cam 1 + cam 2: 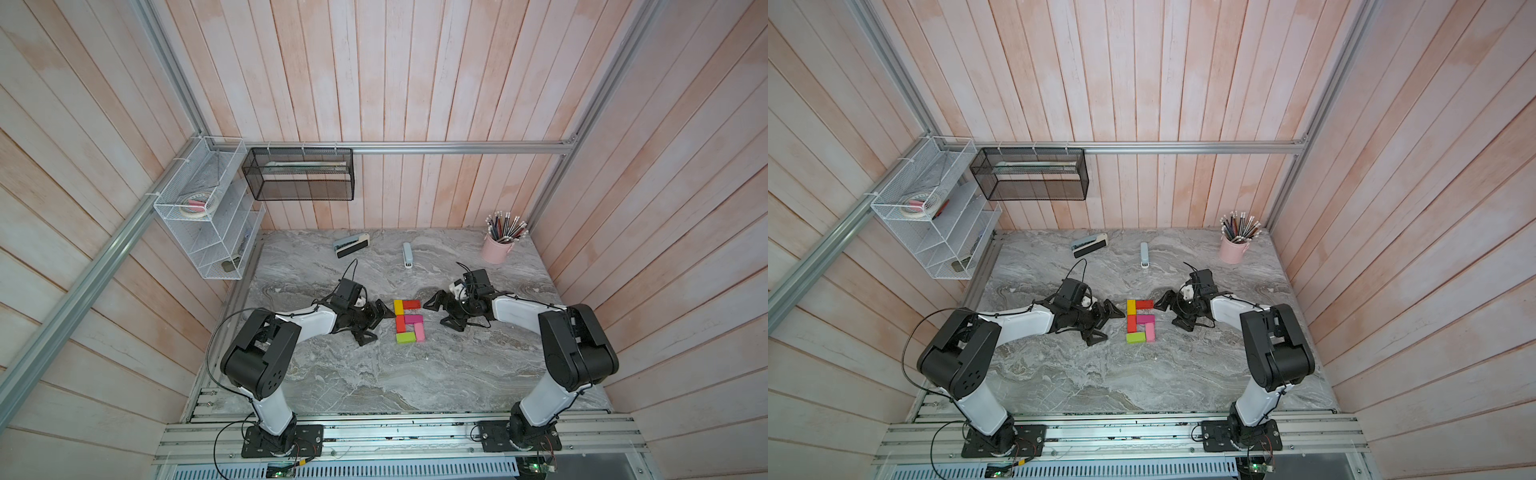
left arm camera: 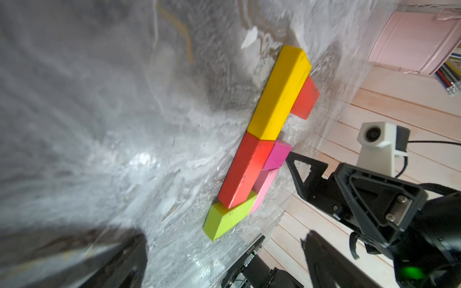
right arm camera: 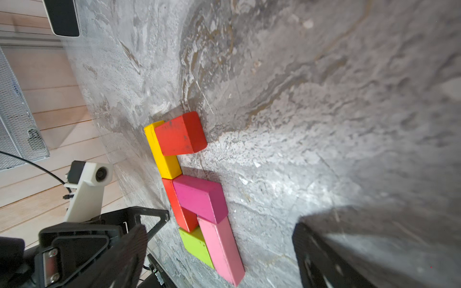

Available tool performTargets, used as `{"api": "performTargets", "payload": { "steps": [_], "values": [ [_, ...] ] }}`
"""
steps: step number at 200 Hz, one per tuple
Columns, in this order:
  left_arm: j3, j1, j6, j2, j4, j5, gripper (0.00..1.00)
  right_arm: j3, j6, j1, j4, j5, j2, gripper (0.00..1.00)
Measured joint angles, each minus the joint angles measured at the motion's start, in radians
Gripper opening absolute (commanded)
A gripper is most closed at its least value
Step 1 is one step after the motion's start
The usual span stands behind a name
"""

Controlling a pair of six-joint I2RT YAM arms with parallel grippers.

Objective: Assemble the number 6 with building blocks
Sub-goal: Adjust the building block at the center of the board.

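Standing at the rail end of the grey marbled table (image 1: 374,374). Two arms reach away from me toward the number 6 (image 1: 408,321), which lies flat near the table's middle.

Left gripper (image 1: 379,326): just left of the 6, level with its lower loop. Jaws spread wide, nothing between them. One fingertip comes very close to the 6's left edge; I cannot tell whether it touches.

Right gripper (image 1: 436,316): just right of the 6, level with its upper half. Jaws parted and empty too. The right wrist view shows some of the 6's bricks beyond its open fingers, none of them held.

The 6 is six building blocks (image 1: 1136,322) butted together.
- Lime green brick (image 1: 406,337) lies across the foot.
- Light pink brick (image 1: 419,332) runs lengthwise at the right of the loop.
- Near red brick (image 1: 400,323) runs lengthwise at the left of the loop.
- Magenta brick (image 1: 413,319) lies crosswise, closing the loop on top.
- Yellow brick (image 1: 398,306) carries the left side onward.
- Far red brick (image 1: 411,304) juts right from the yellow's far end as the top bar.

Beyond the 6:
- Grey-white stapler (image 1: 407,254), straight behind and well apart.
- Pale boxy desk item (image 1: 351,245), behind and to the left, lying askew.
- Pink cup (image 1: 497,248) of pencils (image 1: 507,226), behind and far right.
- On the wall farther on, both left of the 6: a black mesh basket (image 1: 299,174) and a white wire rack (image 1: 203,216).
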Motion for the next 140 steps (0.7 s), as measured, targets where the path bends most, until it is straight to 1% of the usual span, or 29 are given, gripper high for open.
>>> {"api": "performTargets", "payload": {
  "steps": [64, 140],
  "values": [
    [-0.015, -0.084, -0.113, 0.005, 0.057, -0.002, 0.99, -0.022, -0.007, -0.006, -0.039, 0.003, -0.035, 0.94],
    [-0.021, -0.139, -0.211, 0.034, 0.161, -0.009, 0.99, -0.045, -0.031, -0.029, -0.063, 0.003, -0.093, 0.94]
  ]
}}
